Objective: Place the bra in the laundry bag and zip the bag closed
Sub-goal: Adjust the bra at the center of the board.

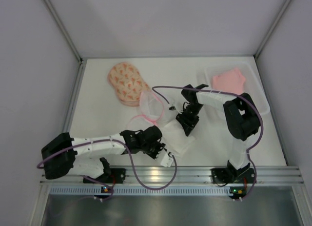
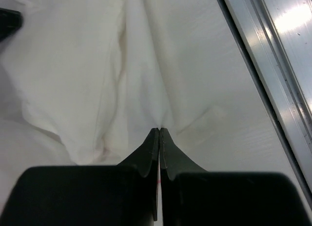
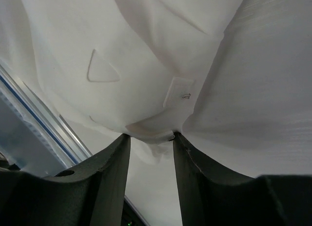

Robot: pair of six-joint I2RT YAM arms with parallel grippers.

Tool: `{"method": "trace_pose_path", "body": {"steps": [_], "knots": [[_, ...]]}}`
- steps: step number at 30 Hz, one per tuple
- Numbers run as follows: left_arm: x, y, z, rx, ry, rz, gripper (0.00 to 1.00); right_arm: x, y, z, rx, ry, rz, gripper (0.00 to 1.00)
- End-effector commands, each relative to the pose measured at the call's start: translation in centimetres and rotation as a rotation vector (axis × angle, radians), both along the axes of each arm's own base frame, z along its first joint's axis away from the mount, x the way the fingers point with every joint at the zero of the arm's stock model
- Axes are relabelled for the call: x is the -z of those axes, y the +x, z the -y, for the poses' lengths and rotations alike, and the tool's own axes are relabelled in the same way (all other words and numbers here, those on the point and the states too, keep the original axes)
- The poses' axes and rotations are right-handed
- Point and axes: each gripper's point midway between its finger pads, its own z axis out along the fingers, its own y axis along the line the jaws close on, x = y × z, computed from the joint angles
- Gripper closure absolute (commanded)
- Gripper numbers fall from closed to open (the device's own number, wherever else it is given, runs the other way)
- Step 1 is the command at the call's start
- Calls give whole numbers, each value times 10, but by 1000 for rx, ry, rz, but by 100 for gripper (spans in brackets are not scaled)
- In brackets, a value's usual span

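Observation:
The salmon-pink cloth (image 1: 228,80) lies in a clear plastic tray (image 1: 262,103) at the back right. At the back left, the peach printed cloth lies flat on the table. Neither gripper is on either of them. A white cloth (image 1: 178,137) lies loose between the two grippers at the middle front. My left gripper (image 1: 165,155) is shut, pinching the cloth's near corner (image 2: 160,130). My right gripper (image 1: 187,130) is at the far edge, with bunched white fabric (image 3: 122,55) between its half-closed fingertips (image 3: 150,135).
A white mesh pouch with a pink rim (image 1: 150,103) lies between the peach printed cloth and the right gripper, and a pink loop trails from it. The metal front rail (image 1: 165,174) runs close in front of the left gripper. White walls enclose the table on its left, right and far sides.

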Motion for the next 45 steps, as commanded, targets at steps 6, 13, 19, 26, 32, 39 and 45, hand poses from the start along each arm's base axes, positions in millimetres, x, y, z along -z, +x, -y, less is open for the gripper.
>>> {"method": "trace_pose_path", "body": {"steps": [6, 13, 19, 26, 32, 39, 45], "knots": [[-91, 32, 60, 59, -222, 170, 100, -9, 12, -10, -28, 55, 103, 57], [-68, 89, 104, -50, -258, 280, 100, -14, 5, -15, -35, 101, 88, 58], [-67, 120, 107, -172, -282, 328, 50, -18, 5, -17, -37, 113, 85, 58], [-97, 74, 51, -85, -320, 250, 25, -27, 8, -12, -39, 109, 107, 58], [-85, 34, 13, 106, -337, 308, 21, -60, 17, -9, -12, 174, 133, 56], [-62, 31, 13, 43, -294, 203, 30, -90, 17, -14, 73, 167, 227, 42], [-107, 41, -16, -212, -444, 241, 26, -74, -15, -36, 145, 41, 199, 30]]}}
